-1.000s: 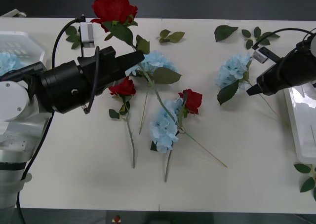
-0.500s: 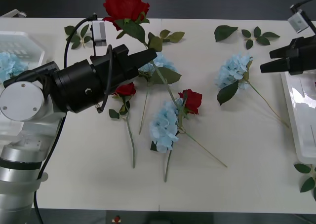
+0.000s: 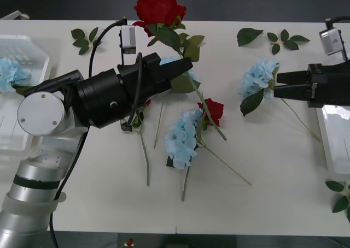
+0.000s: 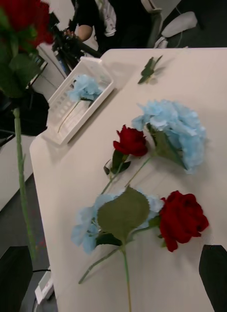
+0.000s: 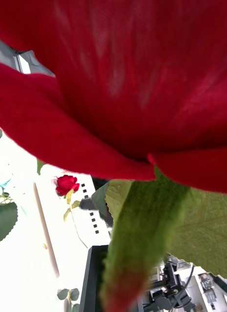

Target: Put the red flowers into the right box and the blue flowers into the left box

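Observation:
My left gripper [image 3: 183,68] is shut on the stem of a red flower [image 3: 158,6], held up over the table's far middle; its head [image 5: 113,83] looms close in the left wrist view. Two more red flowers [image 3: 214,110] [image 4: 130,141] lie on the table, one partly hidden behind the left arm. Blue flowers lie at the centre [image 3: 183,136] and at the right [image 3: 258,78]. My right gripper [image 3: 279,85] is open, its tips above the right blue flower. The left box [image 3: 24,46] holds a blue flower [image 3: 8,73]. The right box [image 3: 333,133] stands at the right edge.
Loose green leaf sprigs lie at the far right [image 3: 249,36], the far left [image 3: 85,37] and by the front right corner [image 3: 339,196]. The held rose's long stem [image 3: 210,114] hangs over the centre flowers. A person sits beyond the table's left end [image 4: 104,19].
The left arm has carried the red rose rightward and slightly up. The right gripper rose, turned level and came back above the right blue flower.

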{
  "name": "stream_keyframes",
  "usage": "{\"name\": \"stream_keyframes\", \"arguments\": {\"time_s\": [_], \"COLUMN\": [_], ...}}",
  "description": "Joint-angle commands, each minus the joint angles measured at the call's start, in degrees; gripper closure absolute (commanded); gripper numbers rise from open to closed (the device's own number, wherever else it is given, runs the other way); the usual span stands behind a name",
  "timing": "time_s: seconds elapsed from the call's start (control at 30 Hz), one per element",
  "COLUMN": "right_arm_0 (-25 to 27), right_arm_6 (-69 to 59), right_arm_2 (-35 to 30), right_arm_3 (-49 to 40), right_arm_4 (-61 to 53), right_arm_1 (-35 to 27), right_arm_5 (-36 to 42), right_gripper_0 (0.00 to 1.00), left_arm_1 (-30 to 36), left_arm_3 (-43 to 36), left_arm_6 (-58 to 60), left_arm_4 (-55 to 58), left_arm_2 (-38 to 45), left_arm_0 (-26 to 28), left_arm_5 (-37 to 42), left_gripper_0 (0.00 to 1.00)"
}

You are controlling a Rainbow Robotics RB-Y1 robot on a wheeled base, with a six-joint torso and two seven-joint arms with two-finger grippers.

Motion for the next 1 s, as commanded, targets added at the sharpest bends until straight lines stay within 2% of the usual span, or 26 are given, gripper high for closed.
{"name": "stream_keyframes", "arguments": {"time_s": [0.03, 0.37, 0.53, 0.7, 0.87, 1.0], "right_arm_0": [2.48, 9.95, 11.18, 9.95, 3.01, 0.72], "right_arm_6": [0.06, 0.06, 0.06, 0.06, 0.06, 0.06], "right_arm_2": [-0.73, -0.64, 1.03, 3.93, 10.52, 11.75], "right_arm_3": [-8.80, -26.29, -30.34, -30.25, -27.17, -25.33], "right_arm_4": [5.24, 12.18, 17.63, 21.93, 26.07, 28.26], "right_arm_1": [0.39, 2.94, 4.87, 7.86, 10.76, 12.43], "right_arm_5": [-5.15, -22.99, -25.80, -28.17, -29.76, -30.81], "right_gripper_0": [0.00, 0.00, 0.00, 0.00, 0.00, 0.00], "left_arm_1": [-0.67, -1.29, -1.29, -1.29, -1.29, -1.29], "left_arm_3": [-0.88, -0.44, -0.44, -0.44, -0.44, -0.44], "left_arm_6": [-1.33, -0.81, -0.72, -0.54, -0.28, -0.28], "left_arm_4": [-0.76, -2.25, -2.25, -2.25, -2.25, -2.17], "left_arm_2": [-1.26, -2.93, -3.28, -3.46, -3.81, -3.81], "left_arm_0": [-1.99, -2.08, -2.08, -2.08, -2.08, -2.08], "left_arm_5": [-0.53, -1.32, -1.32, -1.32, -1.32, -1.32], "left_gripper_0": [1.00, 1.00, 1.00, 1.00, 1.00, 1.00]}}
